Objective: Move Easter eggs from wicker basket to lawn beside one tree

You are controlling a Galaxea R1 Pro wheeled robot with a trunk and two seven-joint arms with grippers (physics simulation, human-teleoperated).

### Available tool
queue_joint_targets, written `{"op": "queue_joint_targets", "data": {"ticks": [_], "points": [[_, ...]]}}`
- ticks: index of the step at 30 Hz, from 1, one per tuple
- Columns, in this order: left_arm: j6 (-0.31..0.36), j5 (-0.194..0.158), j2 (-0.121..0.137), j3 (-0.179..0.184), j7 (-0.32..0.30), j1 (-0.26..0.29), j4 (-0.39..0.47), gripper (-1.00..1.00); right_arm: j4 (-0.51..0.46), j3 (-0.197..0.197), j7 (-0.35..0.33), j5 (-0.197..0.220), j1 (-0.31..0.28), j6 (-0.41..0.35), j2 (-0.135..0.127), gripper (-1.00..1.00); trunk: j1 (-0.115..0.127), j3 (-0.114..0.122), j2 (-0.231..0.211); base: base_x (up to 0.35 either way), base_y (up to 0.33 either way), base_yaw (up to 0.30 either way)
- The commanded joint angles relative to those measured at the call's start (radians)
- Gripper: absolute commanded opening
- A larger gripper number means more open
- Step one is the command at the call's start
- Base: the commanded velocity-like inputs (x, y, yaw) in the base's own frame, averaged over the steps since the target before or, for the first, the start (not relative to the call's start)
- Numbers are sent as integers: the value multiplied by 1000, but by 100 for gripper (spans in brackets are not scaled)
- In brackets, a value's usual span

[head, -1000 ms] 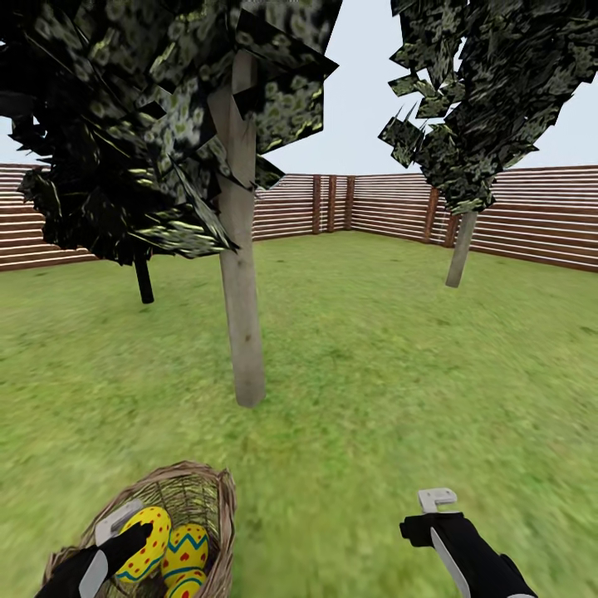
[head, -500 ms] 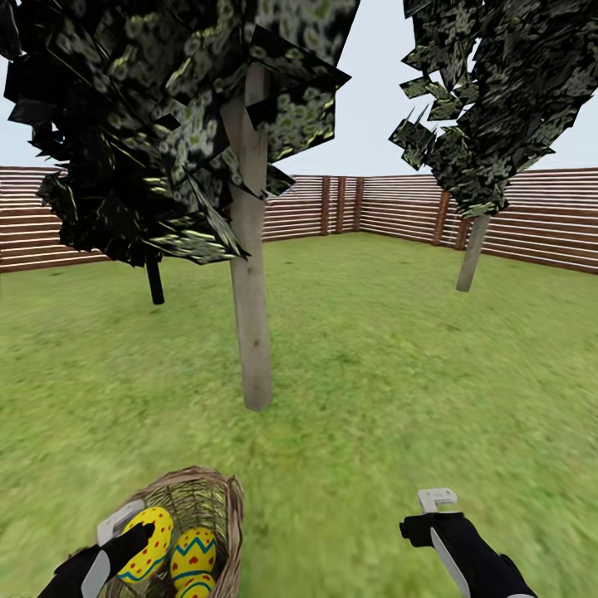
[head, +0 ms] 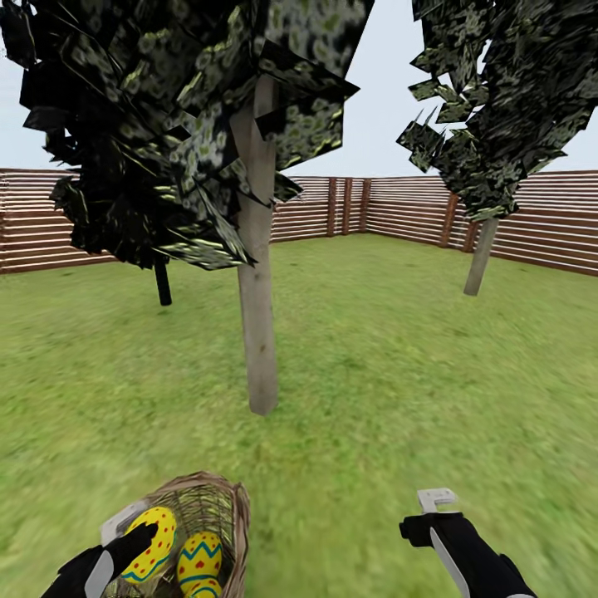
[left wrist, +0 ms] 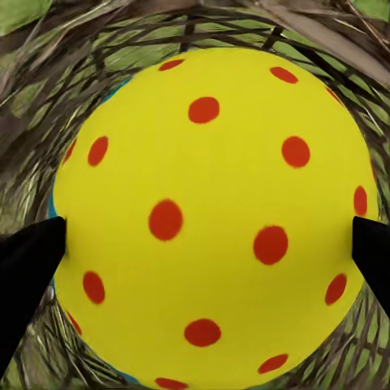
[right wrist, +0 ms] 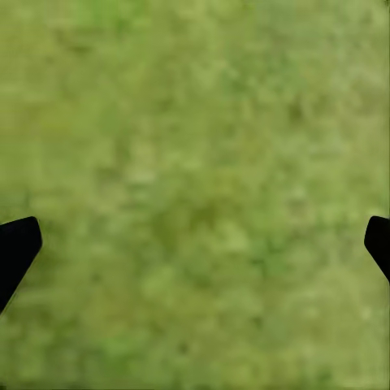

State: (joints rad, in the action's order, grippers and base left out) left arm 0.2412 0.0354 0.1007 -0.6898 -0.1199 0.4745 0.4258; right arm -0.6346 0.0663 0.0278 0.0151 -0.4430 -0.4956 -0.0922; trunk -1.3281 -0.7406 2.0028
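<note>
- Two eggs show plainly in the wicker basket, at about 7 o'clock in the head view: a red-dotted egg and, just beside it at its 3 o'clock, a blue-zigzag egg. A sliver of yellow below them may be the third egg; too little shows to be sure.
- Over the last second the whole head picture has slid: tree, fence and basket all sit further toward 3 o'clock, so the camera has turned and the things have not moved. Neither arm has shifted in that view.
- That means no egg has left the basket yet; I judge the task to be at its first pick.
- Left gripper: its dark fingertips stand spread at either flank of the dotted egg, touching or nearly so; whether it squeezes yet I cannot tell.
- Right gripper: spread wide and holding nothing, over bare lawn.
- Nearest tree stands at 12 o'clock from the basket, near it, a likely drop spot; a second pale-trunked tree stands well apart at 2 o'clock.
</note>
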Motion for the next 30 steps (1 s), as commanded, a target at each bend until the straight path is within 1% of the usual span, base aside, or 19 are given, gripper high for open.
{"op": "queue_joint_targets", "data": {"ticks": [1, 6, 12, 16, 19, 25, 30], "points": [[6, 4, -1, -8, -7, 1, 1, -100, -2, 5, 3, 2, 0, -6, -1, 100, 4, 2, -7, 0, 0, 276], [6, 4, -1, -8, -7, 1, 1, -100, -2, 5, 3, 2, 0, -6, -1, 100, 23, 18, -42, 0, 0, 285], [6, 4, -1, -8, -7, 1, 1, -100, -2, 6, 4, 2, 0, -6, 0, 100, 46, 37, -84, 0, 0, 111], [6, 4, -1, -8, -8, 1, 1, -100, -2, 6, 4, 0, 0, 22, 7, 100, 62, 49, -112, 0, 0, 274], [6, 4, -1, -8, -9, 1, 1, -100, -2, 6, 4, 0, 0, 25, 11, 100, 73, 59, -133, 0, 0, 289], [6, 4, -1, -8, -8, 1, 2, -100, -1, 6, 4, 0, 0, 25, 11, 100, 96, 77, -175, 0, 0, 286], [-2, 1, -1, -10, -2, 1, 2, -100, -1, 4, 3, 1, 0, 25, 11, 100, 115, 93, -210, 0, 0, 46]]}}
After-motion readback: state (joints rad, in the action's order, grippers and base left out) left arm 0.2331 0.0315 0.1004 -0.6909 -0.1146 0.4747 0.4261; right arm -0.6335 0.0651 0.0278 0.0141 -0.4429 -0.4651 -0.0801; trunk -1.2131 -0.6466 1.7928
